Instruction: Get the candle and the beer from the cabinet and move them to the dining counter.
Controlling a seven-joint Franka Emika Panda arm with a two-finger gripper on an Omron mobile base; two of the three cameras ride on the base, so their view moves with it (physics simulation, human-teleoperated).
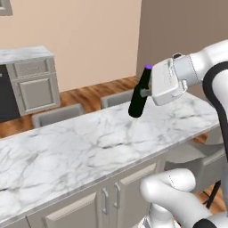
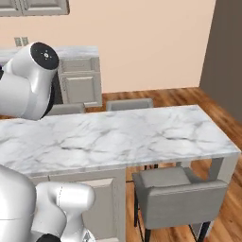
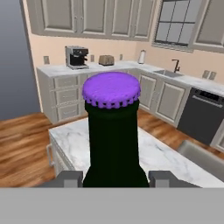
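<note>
counter: large island with white grey-veined marble top (image 1: 67, 151), grey chairs (image 1: 58, 114) behind it
bottle: slim dark green-black glass beer bottle (image 1: 139, 98), purple cap, slightly tilted, base just over the marble
gripper: white two-finger gripper (image 1: 146, 92) clamped on the bottle's upper body, fingertips (image 3: 70, 178) either side of it

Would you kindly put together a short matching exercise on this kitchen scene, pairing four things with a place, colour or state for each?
Column one:
1. beer
2. gripper
3. dining counter
4. chair

Column two:
A. grey, tucked under the marble top's near right end
B. white marble with grey veins
C. shut on the bottle's upper body
D. dark glass with a purple cap, tilted, held over the marble

Pairs: 1-D, 2-C, 3-B, 4-A
</note>
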